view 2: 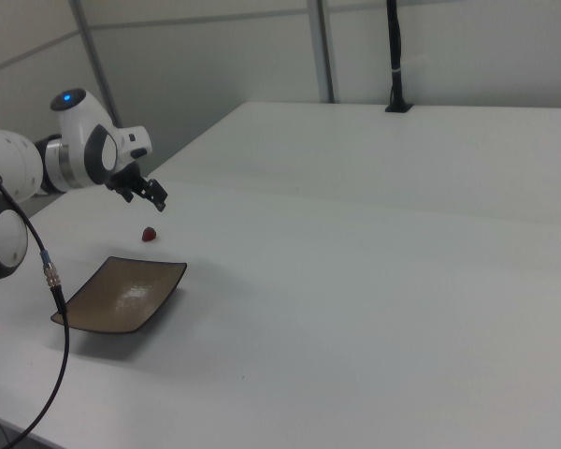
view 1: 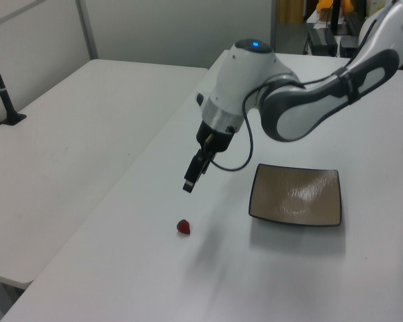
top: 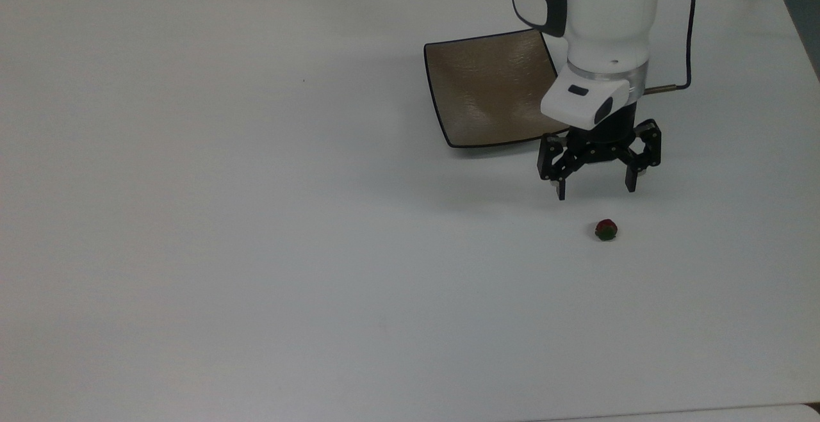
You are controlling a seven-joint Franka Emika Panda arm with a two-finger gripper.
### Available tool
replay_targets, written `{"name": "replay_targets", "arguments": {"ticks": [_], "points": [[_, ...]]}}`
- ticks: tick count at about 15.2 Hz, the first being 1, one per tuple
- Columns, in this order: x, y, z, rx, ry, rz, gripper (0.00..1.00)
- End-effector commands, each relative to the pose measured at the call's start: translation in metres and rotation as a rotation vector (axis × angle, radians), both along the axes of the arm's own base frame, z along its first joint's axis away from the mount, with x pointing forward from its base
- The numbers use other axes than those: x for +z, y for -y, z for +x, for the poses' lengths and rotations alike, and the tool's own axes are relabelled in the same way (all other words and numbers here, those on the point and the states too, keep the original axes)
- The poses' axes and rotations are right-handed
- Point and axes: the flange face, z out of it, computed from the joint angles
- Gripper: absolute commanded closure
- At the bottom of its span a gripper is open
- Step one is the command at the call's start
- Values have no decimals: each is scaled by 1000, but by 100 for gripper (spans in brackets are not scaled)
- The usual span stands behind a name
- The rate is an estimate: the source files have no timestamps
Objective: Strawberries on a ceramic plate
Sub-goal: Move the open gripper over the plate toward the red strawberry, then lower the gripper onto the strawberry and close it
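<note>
One small dark red strawberry [top: 606, 230] with a green leafy part lies on the white table, also seen at strawberry [view 1: 183, 227] and strawberry [view 2: 149, 234]. The square brownish-grey ceramic plate [top: 487, 89] with a thin dark rim sits bare on the table, plate [view 1: 296, 195], plate [view 2: 122, 294]. My gripper [top: 596, 191] hangs open in the air between plate and berry, a short way from the berry and holding nothing; gripper [view 1: 188, 184], gripper [view 2: 155, 197].
The white table [top: 256, 217] stretches wide to the top view's left. A second white table [view 1: 67, 147] adjoins it, with a black post [view 1: 3, 94] on it. A black cable [view 2: 56, 318] hangs near the plate in the right view.
</note>
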Motion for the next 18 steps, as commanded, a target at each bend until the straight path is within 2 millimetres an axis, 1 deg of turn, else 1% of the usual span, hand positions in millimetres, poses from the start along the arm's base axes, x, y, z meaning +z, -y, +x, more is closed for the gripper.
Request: {"name": "replay_targets", "arguments": {"ticks": [1, 3, 4, 5, 7, 9, 11, 13, 15, 16, 18], "points": [[-31, -23, 1, 49, 71, -40, 0], [-45, -29, 0, 62, 81, -41, 0], [-47, -30, 0, 64, 88, -36, 0], [-54, -31, 1, 67, 92, -31, 0], [-75, -36, 2, 79, 112, -20, 0], [-84, -40, 7, 88, 129, -15, 0], [-91, -43, 13, 89, 140, -13, 0], [-91, -45, 15, 91, 157, -3, 0], [-97, -46, 14, 94, 151, -7, 0], [-100, -52, 10, 105, 149, -9, 0], [-103, -55, 7, 123, 151, -27, 0]]}}
